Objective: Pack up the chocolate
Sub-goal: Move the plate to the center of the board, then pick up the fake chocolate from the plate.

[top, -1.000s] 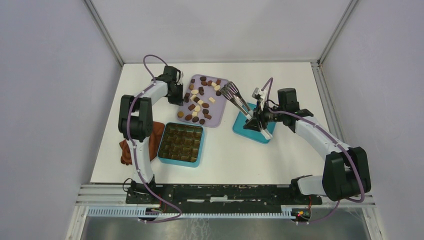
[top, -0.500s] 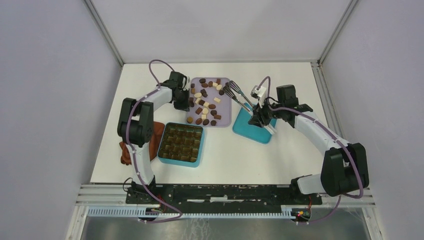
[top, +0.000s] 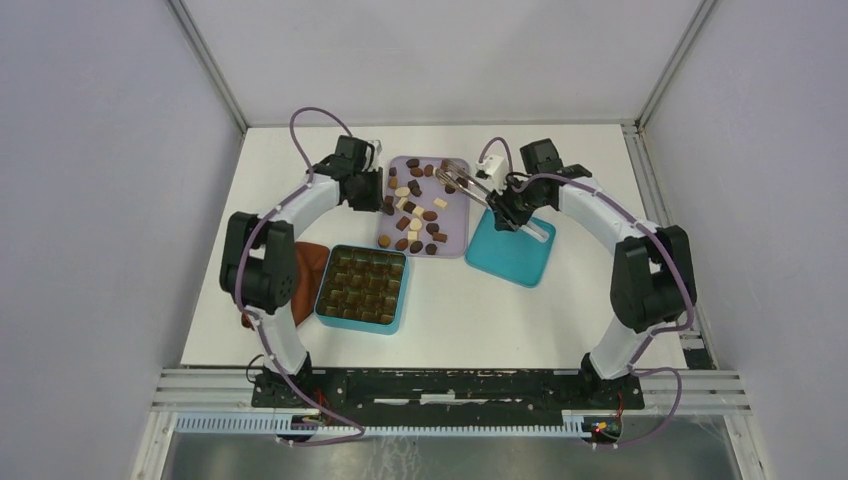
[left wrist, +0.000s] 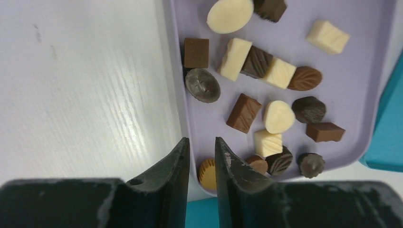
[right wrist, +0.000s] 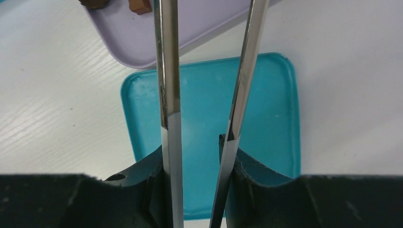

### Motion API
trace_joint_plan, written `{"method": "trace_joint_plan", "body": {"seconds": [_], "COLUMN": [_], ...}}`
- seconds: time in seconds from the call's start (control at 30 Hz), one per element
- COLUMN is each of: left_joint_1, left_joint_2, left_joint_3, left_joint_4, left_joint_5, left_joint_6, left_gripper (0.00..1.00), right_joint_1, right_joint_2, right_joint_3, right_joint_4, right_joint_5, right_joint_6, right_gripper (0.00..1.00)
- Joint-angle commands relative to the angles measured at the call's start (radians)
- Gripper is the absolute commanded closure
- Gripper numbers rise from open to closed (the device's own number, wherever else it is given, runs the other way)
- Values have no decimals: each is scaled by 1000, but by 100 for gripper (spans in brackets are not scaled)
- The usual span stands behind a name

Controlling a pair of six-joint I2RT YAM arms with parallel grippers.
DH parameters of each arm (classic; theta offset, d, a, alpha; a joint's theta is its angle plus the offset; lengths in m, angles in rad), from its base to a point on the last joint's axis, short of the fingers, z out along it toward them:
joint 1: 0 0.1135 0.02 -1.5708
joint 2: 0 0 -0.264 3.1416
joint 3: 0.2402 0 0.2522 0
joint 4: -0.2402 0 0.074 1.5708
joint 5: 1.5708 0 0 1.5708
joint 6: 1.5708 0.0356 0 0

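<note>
The chocolate (top: 415, 207) lies as many small dark, brown and cream pieces on a lavender tray (top: 452, 238); the left wrist view shows the chocolate (left wrist: 246, 112) up close. My left gripper (top: 383, 196) sits at the tray's left edge. In its wrist view the left gripper (left wrist: 202, 142) straddles the tray rim (left wrist: 177, 80), its jaws narrowly open with a tan piece (left wrist: 207, 173) behind the gap. My right gripper (top: 507, 208) is shut on metal tongs (top: 468, 183), whose tips hang over the tray's far right corner. The right gripper (right wrist: 192, 142) clamps the two tong arms (right wrist: 168, 71).
A teal box (top: 362, 288) with a brown gridded insert stands in front of the tray. Its teal lid (top: 512, 255) lies flat to the right, below the tongs, and also shows as the lid (right wrist: 204, 109). A reddish-brown cloth (top: 310, 280) lies left of the box.
The tray has slid right and turned, drawn by my left gripper, whose jaws have since parted slightly. My right arm has swung the tongs left, over the tray's far corner.
</note>
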Motion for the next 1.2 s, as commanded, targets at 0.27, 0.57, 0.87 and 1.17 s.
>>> {"method": "trace_joint_plan", "body": {"seconds": [0.27, 0.57, 0.87, 1.17], "left_joint_1": [5, 9, 10, 9], "left_joint_2": [-484, -802, -887, -889], "left_joint_3": [-128, -439, -552, -549], "left_joint_4": [86, 127, 105, 105], "left_joint_5": [78, 47, -31, -28], "left_joint_6": [77, 144, 163, 164], "left_gripper": [50, 26, 30, 32], "right_joint_1": [37, 62, 66, 66], "right_joint_2": [177, 285, 340, 403], "right_joint_3": [207, 294, 313, 374], "right_joint_4": [-205, -273, -286, -307], "right_joint_5": [176, 206, 233, 245], "right_joint_6": [-50, -43, -33, -31], "right_gripper": [59, 60, 61, 61]}}
